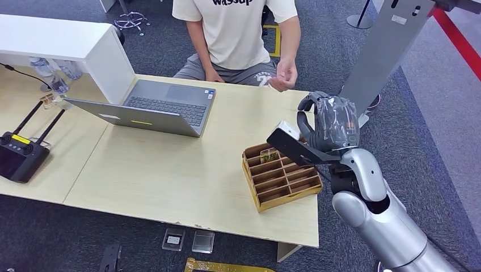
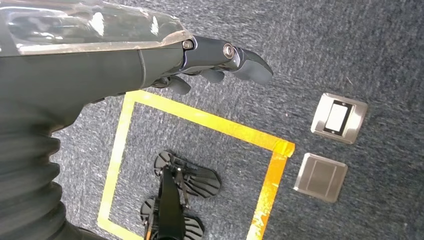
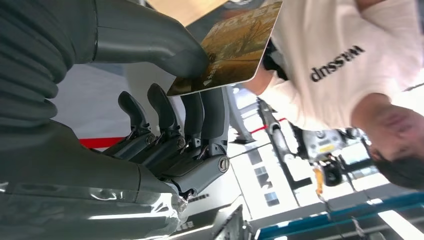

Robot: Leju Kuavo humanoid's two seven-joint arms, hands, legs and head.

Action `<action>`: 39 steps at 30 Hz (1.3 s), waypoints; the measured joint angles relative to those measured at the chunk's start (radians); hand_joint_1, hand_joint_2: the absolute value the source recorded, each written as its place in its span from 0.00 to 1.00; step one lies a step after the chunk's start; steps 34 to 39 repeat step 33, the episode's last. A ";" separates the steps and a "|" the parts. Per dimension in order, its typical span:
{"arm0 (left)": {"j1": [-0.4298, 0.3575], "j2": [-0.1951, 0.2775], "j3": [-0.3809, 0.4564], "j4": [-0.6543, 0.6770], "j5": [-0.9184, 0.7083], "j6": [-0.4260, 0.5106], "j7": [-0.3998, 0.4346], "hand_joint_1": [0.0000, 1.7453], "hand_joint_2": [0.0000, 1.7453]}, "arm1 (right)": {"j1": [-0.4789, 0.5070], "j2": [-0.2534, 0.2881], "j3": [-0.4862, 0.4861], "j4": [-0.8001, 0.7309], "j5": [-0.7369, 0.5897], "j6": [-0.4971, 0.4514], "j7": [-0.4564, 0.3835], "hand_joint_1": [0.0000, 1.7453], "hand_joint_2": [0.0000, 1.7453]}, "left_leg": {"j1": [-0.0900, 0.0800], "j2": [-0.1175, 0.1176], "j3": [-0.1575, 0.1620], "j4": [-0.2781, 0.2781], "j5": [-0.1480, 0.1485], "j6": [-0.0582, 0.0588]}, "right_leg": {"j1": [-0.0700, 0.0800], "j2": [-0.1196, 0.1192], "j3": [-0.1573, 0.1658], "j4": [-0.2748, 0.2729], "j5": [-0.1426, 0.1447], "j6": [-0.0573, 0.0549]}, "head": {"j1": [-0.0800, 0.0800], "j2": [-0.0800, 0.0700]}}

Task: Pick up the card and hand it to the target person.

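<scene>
A pale wooden table (image 1: 170, 181) bears a laptop (image 1: 153, 107), slotted box (image 1: 279, 175), controller (image 1: 20, 156).

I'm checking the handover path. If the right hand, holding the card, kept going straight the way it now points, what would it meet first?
Probably the person's raised hand. The right hand holds the card above the table's far corner, aimed toward it; nothing shows between, though depth is unclear.

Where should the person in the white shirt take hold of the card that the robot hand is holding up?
Probably the card's free end, the part sticking out past the right robot hand. The thumb and fingers pinch one end, so only the far end is bare. The person's hand sits across the table, so coming from that side seems easiest.
</scene>
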State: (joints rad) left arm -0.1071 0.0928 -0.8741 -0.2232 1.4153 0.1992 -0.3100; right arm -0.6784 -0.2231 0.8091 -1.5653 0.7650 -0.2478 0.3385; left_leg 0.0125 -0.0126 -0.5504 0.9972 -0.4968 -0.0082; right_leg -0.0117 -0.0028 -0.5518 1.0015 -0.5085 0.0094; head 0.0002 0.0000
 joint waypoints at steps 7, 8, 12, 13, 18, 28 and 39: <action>-0.018 -0.009 -0.001 0.000 -0.007 0.001 0.007 0.00 1.00 | -0.005 0.066 0.006 0.133 0.006 -0.187 -0.132 0.82 1.00 | 0.000 0.000 0.000 0.000 0.000 0.000 | 0.000 0.000 0.000 0.000 0.000 0.000 | 0.000 0.000; -0.020 -0.010 -0.001 0.000 -0.008 0.001 0.009 0.00 1.00 | -0.008 0.076 0.006 0.159 0.011 -0.222 -0.149 0.82 1.00 | 0.000 0.000 0.000 0.000 0.000 0.000 | 0.000 0.000 0.000 0.000 0.000 0.000 | 0.000 0.000; -0.029 -0.016 -0.003 0.000 -0.016 0.003 0.015 0.00 1.00 | -0.033 0.121 0.006 0.286 0.042 -0.376 -0.213 0.82 1.00 | 0.000 0.000 -0.001 0.000 0.000 0.000 | 0.000 0.000 0.000 0.000 0.000 0.000 | -0.001 0.000; -0.031 -0.017 -0.004 0.000 -0.018 0.004 0.018 0.00 1.00 | -0.038 0.133 0.004 0.319 0.055 -0.403 -0.227 0.82 1.00 | 0.000 0.000 -0.001 0.000 0.000 0.000 | 0.000 0.000 0.000 0.000 0.000 0.000 | 0.000 0.000; -0.032 -0.020 -0.013 0.000 -0.019 0.004 0.023 0.00 1.00 | -0.042 0.188 -0.036 0.461 0.149 -0.437 -0.280 0.00 1.00 | 0.000 0.000 0.000 0.000 0.000 0.000 | 0.000 0.000 0.000 0.000 0.000 0.000 | -0.001 0.000; -0.017 -0.020 -0.018 0.000 -0.013 0.003 0.020 0.00 0.00 | -0.014 0.259 -0.125 0.609 0.189 -0.441 -0.331 0.00 1.00 | 0.000 0.000 0.000 0.000 0.000 0.000 | 0.000 0.000 0.000 0.000 0.000 0.000 | 0.000 0.000; -0.009 -0.020 -0.017 0.000 -0.002 0.010 0.018 0.00 0.00 | 0.003 0.269 -0.153 0.632 0.087 -0.440 -0.365 0.00 1.00 | 0.000 0.000 0.000 0.000 0.000 0.000 | 0.000 0.000 0.000 0.000 0.000 0.000 | 0.000 0.000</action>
